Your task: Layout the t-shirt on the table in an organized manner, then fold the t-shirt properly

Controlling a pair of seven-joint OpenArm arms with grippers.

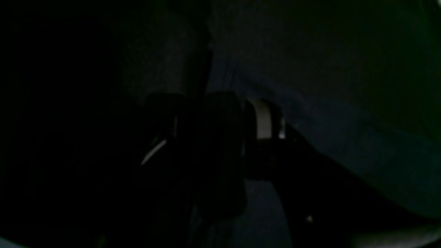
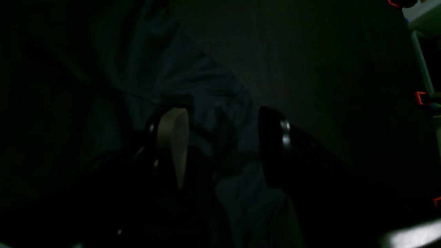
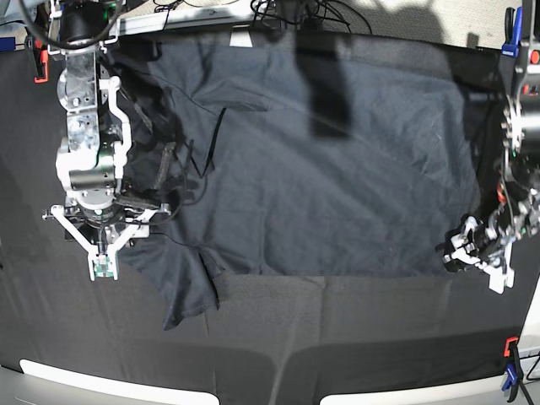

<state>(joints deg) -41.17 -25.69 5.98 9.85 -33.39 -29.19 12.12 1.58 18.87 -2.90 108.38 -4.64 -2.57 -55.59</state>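
The dark slate-grey, thin, slightly shiny short-sleeved t-shirt (image 3: 321,160) lies spread wide over the middle and far part of the large table covered in matte black cloth (image 3: 354,329), with one sleeve pointing down toward the table's near edge, left of the shirt's middle in the base view. The shirt's body is mostly flat, with creases bunched along its left side.

The right gripper (image 3: 103,253), a white-framed claw on the metal arm at the base view's left, sits at that creased left edge of the shirt. In its wrist view the two fingers stand clearly apart, a pale pad (image 2: 174,144) on one side and a dark finger (image 2: 275,144) on the other, with rumpled shirt fabric (image 2: 206,103) lying between and beyond them; whether either finger touches it cannot be told.

The left gripper (image 3: 474,251) is low at the shirt's opposite edge, at the base view's right. Its wrist view is very dark: a pale pad (image 1: 263,119) shows beside a black finger, with shirt fabric (image 1: 344,120) close by, but whether the jaws pinch the cloth cannot be told.

A red clamp (image 3: 510,346) holds the table's cloth at the near right corner.
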